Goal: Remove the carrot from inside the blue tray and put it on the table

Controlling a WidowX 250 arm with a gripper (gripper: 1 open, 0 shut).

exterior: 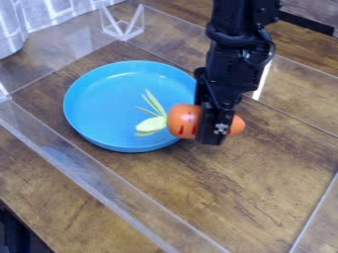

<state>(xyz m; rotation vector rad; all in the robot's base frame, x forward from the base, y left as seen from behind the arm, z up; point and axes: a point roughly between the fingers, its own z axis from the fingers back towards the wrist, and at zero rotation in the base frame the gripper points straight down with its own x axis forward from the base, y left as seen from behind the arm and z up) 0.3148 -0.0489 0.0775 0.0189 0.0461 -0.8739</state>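
Carrot point(187, 120): clamped crosswise in the gripper, lifted off the dish, hanging right over the tray's right-hand rim.
Carrot long axis: roughly level, running left to right; the pale leaves trail left over the blue, the orange body pokes out on both sides of the fingers.
Gripper point(211, 126): pointing straight down, jaws clenched on the orange body near its middle.
Blue tray point(95, 104): sits left of the gripper; its right edge lies under the carrot's leafy end, so the load is only half clear of it.
Table point(264, 188): bare dark planks under a glossy sheet lie to the right and nearer side of the gripper.
Deciding relation: the free tabletop is on the side away from the tray, so my reading is that the carry should go on rightward until the leaves pass the rim, then lower.
Risk: a release here could drop the leaf end on the rim.
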